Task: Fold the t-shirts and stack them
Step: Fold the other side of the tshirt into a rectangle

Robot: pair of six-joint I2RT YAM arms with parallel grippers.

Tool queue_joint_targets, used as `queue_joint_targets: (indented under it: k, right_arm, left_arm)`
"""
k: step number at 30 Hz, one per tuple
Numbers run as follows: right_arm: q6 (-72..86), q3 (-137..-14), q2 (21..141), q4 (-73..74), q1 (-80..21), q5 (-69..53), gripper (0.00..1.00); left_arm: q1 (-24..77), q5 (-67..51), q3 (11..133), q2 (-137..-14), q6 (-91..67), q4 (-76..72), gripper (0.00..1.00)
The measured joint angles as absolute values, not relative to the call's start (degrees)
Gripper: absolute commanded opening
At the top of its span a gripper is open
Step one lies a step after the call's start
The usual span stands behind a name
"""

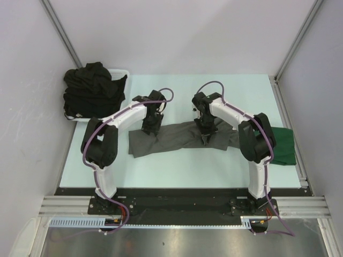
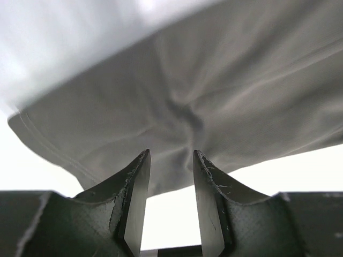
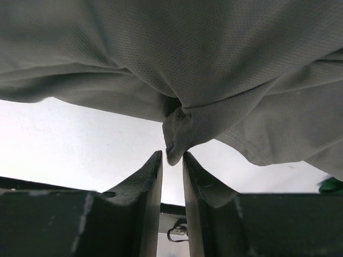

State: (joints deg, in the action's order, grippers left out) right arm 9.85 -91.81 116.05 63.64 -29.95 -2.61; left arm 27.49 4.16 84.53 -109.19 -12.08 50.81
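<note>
Lying across the middle of the table, the grey shirt is a rumpled band running from 9 o'clock towards 3 o'clock, wider at its 3 o'clock end. It is neither flat nor squared.

The left gripper stands over the shirt's 10 o'clock corner. Its jaws are parted and grasp nothing. The hem and a small pucker of cloth lie just beyond the tips, and bare table shows through the gap.

The right gripper is over the 3 o'clock part of the band. Its jaws are parted by only a narrow slit, and a pinched nub of cloth sits right at the tips. It looks released rather than clenched, though the nub may be touching the pads.

A green shirt lies at the table's 3 o'clock edge, partly behind the right arm. At 10 o'clock, black shirts are heaped in a white basket.

By my reading the step in hand is laying out the grey shirt, with no fold yet made. The next move calls for both grippers to take fresh pinches at matching edges. They then need to pull the cloth taut and flat before turning one side over the other.
</note>
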Motion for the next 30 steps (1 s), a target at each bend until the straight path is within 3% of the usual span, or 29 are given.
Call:
queue_joint_targets:
  k: [13, 30]
  right_arm:
    - [10.74, -100.14, 112.92, 60.71, -29.87, 2.61, 0.28]
    - [10.44, -99.96, 112.90, 60.12, -27.38, 2.15, 0.28]
  left_arm:
    - [27.57, 11.14, 69.14, -94.00, -17.82, 52.99, 0.43]
    - [27.59, 16.40, 58.43, -93.21, -27.07, 51.88, 0.41]
